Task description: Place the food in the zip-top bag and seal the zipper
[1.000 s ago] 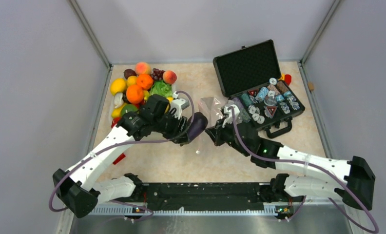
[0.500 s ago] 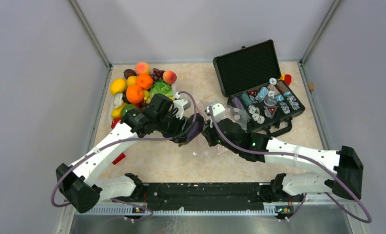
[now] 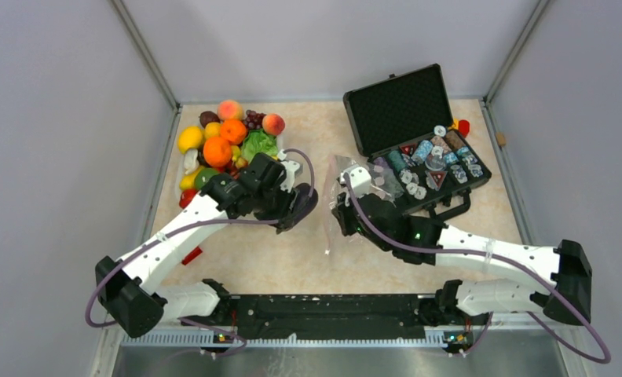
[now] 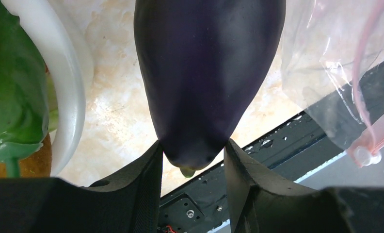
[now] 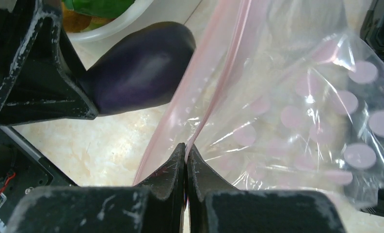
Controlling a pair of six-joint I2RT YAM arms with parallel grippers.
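My left gripper (image 3: 290, 210) (image 4: 192, 145) is shut on a dark purple eggplant (image 3: 303, 204) (image 4: 204, 73), gripping its stem end, with the body pointing right. My right gripper (image 3: 344, 214) (image 5: 185, 148) is shut on the pink zipper (image 5: 224, 82) of the clear zip-top bag (image 3: 353, 174) (image 5: 287, 97). The eggplant's tip (image 5: 146, 70) sits right beside the bag's mouth, outside it. The bag (image 4: 335, 63) hangs to the right of the eggplant in the left wrist view. The remaining food (image 3: 229, 141) is piled at the back left, with lettuce (image 3: 258, 144) and a peach (image 3: 273, 123).
The pile of produce fills a white basin (image 4: 71, 97) just left of the left gripper. An open black case (image 3: 418, 149) of chips and dice stands behind the bag at the back right. A small red piece (image 3: 192, 255) lies by the left wall.
The right gripper has held the bag in about the same place. The left gripper has drawn the eggplant slightly left. Both grips are unchanged.
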